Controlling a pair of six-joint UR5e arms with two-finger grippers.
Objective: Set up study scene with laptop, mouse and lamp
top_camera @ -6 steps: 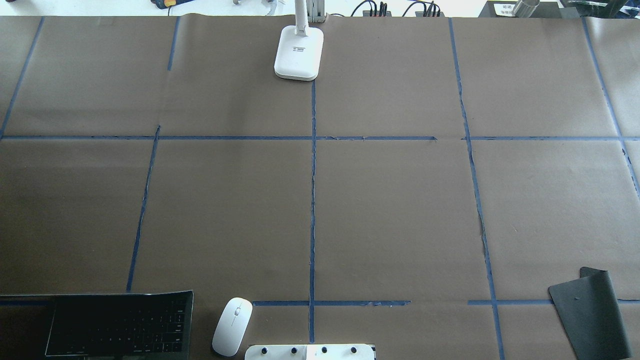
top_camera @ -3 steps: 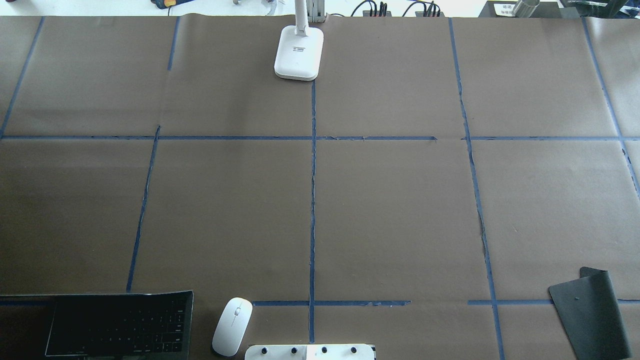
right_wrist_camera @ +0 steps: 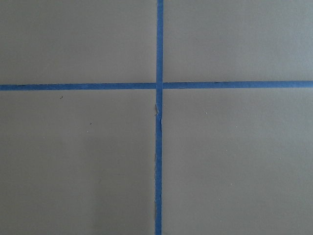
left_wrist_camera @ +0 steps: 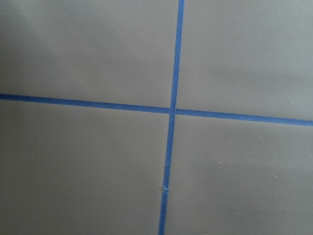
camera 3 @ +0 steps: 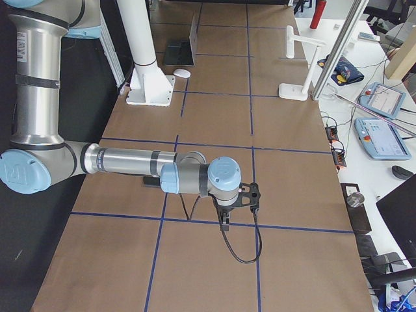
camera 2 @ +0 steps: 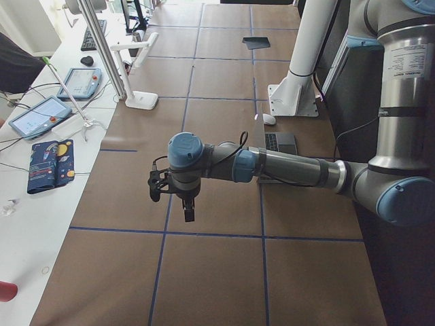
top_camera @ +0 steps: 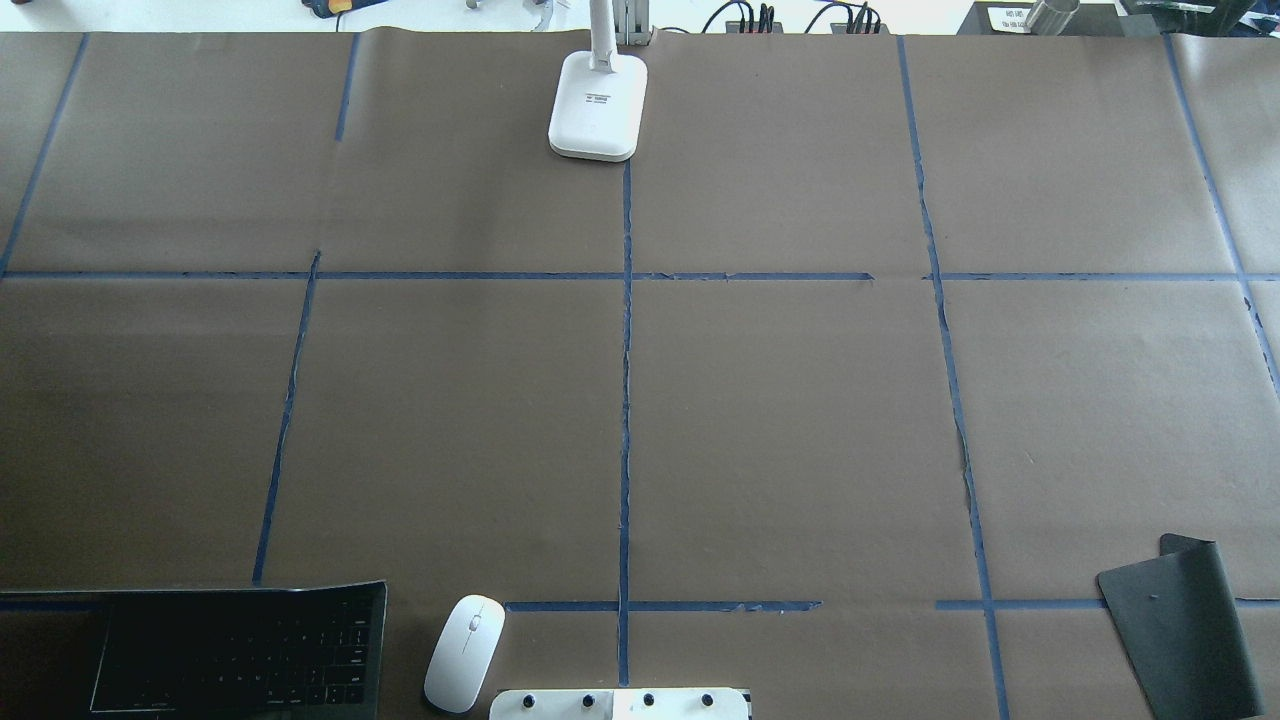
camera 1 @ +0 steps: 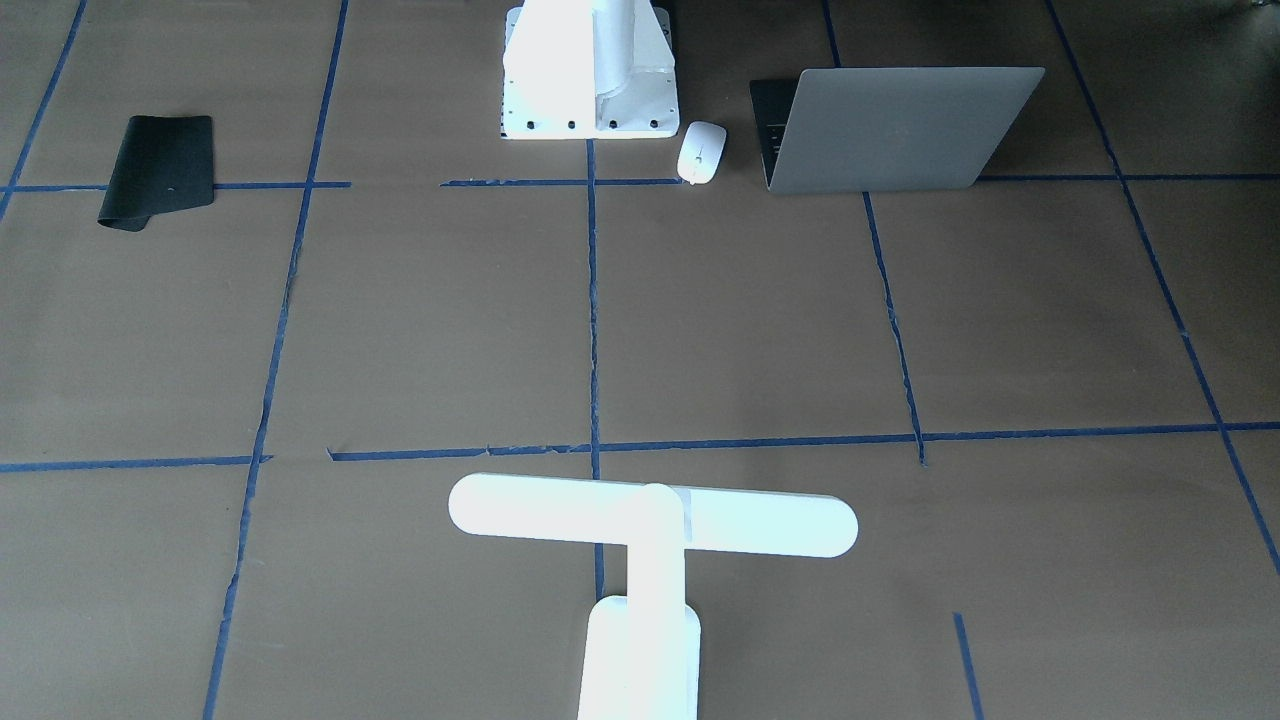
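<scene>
The laptop (camera 1: 880,130) stands open near the robot base on its left side; the overhead view shows its dark keyboard (top_camera: 240,650). The white mouse (camera 1: 701,152) lies between the laptop and the base and also shows in the overhead view (top_camera: 464,653). The white T-shaped lamp (camera 1: 650,520) stands upright at the far edge on the centre tape line, its base (top_camera: 598,105) showing from overhead. My left gripper (camera 2: 188,212) and right gripper (camera 3: 224,224) hang over bare paper, far from everything. I cannot tell whether either is open or shut. Both wrist views show only paper and tape.
A black mat (camera 1: 160,170) with one end curled lies on the robot's right side (top_camera: 1180,630). A white bolted mounting block (camera 1: 590,100) sits at the near centre. Blue tape divides the brown paper into squares. A side bench holds tablets (camera 2: 41,115) and cables.
</scene>
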